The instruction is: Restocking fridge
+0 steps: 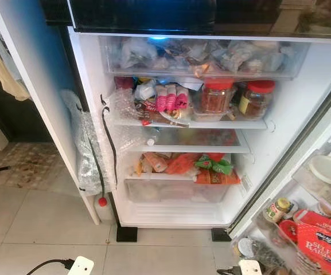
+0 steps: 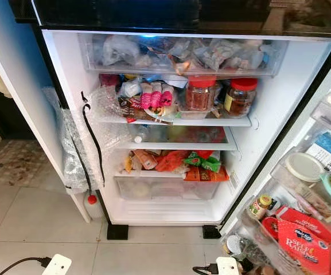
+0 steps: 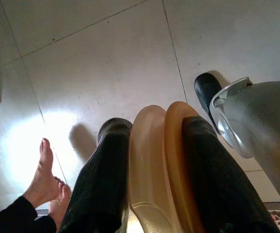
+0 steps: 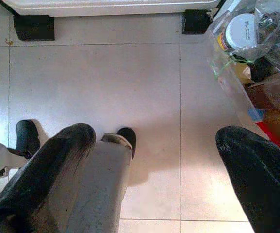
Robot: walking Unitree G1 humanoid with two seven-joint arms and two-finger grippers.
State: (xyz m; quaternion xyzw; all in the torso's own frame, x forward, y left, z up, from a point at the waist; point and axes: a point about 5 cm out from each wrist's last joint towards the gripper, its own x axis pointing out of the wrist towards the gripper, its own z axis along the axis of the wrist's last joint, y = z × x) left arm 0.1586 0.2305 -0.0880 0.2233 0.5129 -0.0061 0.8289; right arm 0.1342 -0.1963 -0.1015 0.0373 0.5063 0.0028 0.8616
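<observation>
The fridge (image 1: 90,86) stands open before me, with its shelves packed. Two red-lidded jars (image 1: 217,94) and pink packets (image 1: 171,98) sit on the upper shelf, and orange and green packets (image 1: 202,166) lie above the crisper drawer (image 1: 176,190). My left gripper (image 3: 154,121) hangs low over the floor, shut on a flat tan and orange curved item (image 3: 154,160) pinched between its fingers (image 3: 106,165). My right gripper (image 4: 156,141) is open above the tiles in front of the fridge's base, with nothing between its fingers.
The fridge door (image 1: 320,223) stands open at the right, its shelves holding a red packet (image 2: 306,243), jars and tubs. Bubble wrap and a black cord (image 1: 109,143) hang at the fridge's left wall. White parts of my arms show above the floor. A person's bare foot (image 3: 43,177) is near my left arm.
</observation>
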